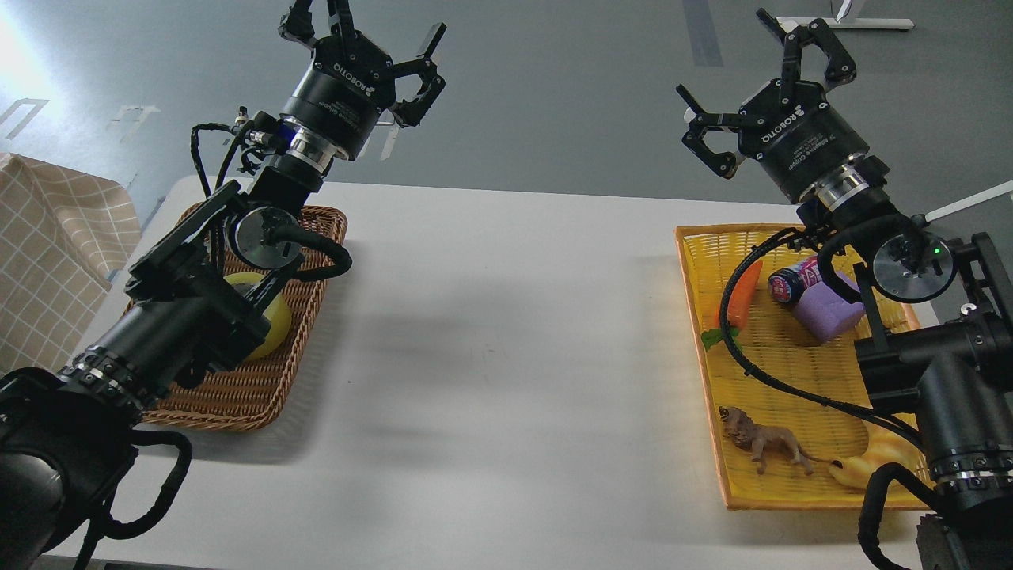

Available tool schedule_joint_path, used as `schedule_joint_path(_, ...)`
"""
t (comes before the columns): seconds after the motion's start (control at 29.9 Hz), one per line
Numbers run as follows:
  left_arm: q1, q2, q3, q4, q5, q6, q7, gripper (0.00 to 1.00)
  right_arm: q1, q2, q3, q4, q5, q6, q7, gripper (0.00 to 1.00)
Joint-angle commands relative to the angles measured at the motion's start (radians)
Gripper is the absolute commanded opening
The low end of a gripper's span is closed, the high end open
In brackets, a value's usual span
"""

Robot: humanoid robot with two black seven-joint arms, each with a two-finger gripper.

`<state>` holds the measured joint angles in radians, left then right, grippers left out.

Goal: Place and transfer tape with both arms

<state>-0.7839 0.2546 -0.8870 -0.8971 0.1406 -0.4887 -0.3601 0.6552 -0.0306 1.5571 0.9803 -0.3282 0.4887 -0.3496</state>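
Observation:
The yellow tape roll [271, 326] lies in the brown wicker basket [237, 392] at the table's left, mostly hidden behind my left arm. My left gripper [362, 41] is raised high above the basket's far end, fingers spread open and empty. My right gripper [761, 75] is raised above the far end of the yellow tray [779, 372] on the right, fingers spread open and empty. Both grippers are well clear of the tape.
The yellow tray holds a toy carrot [740, 294], a dark can [794, 282], a purple sponge block [828, 315], a toy lion [764, 443] and a yellowish croissant toy [856, 472]. A checked cloth [47, 253] lies at far left. White table [506, 332] lies between the baskets.

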Motion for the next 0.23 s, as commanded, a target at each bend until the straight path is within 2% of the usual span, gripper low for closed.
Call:
schedule_joint_path(0.0,0.011,0.0,0.0,-0.005,0.002,0.0,-0.002,0.98,0.001,0.001,0.0,0.0,0.0,0.0,0.0,1.0)
schedule_joint_path(0.2,0.011,0.0,0.0,-0.011,0.002,0.0,-0.002,0.98,0.001,0.0,0.0,0.0,0.0,0.0,0.0,1.0)
